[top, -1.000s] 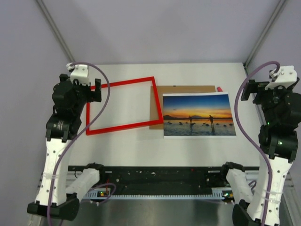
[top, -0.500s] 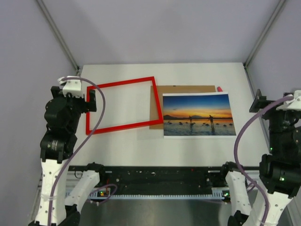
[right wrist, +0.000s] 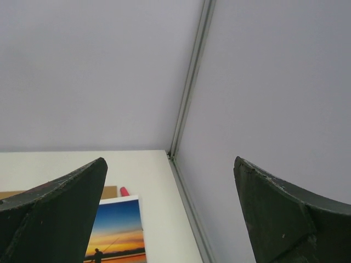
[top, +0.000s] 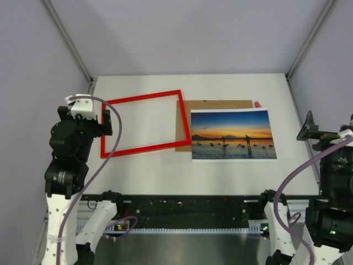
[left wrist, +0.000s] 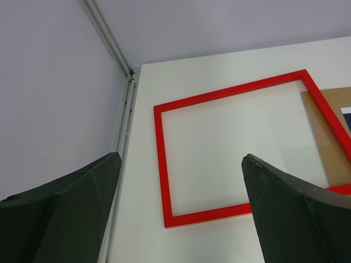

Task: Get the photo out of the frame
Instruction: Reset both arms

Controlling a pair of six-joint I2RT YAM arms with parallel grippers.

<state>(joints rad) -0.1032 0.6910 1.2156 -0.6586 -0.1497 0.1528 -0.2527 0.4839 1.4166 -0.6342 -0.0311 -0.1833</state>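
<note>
The photo (top: 233,134), a sunset print with dark figures, lies flat on the white table (top: 220,88) right of centre, outside the frame; its far corner shows in the right wrist view (right wrist: 120,230). The red frame (top: 144,149) lies empty on the left, the table showing through it, also in the left wrist view (left wrist: 163,164). My left gripper (top: 105,118) is open, raised by the frame's left edge; in its own view (left wrist: 181,219) nothing sits between the fingers. My right gripper (top: 325,128) is open at the table's right edge, its fingers (right wrist: 49,219) empty.
A brown backing board (top: 218,106) lies under the photo's far edge and the frame's right side. A small red object (top: 257,104) pokes out behind the photo's far right corner. Grey enclosure walls (top: 33,66) and metal posts bound the table.
Both arms have drawn back toward the near edge and outward: the left gripper moved off the frame's left side, the right gripper rose toward the right edge. Photo, frame and board have not moved.
</note>
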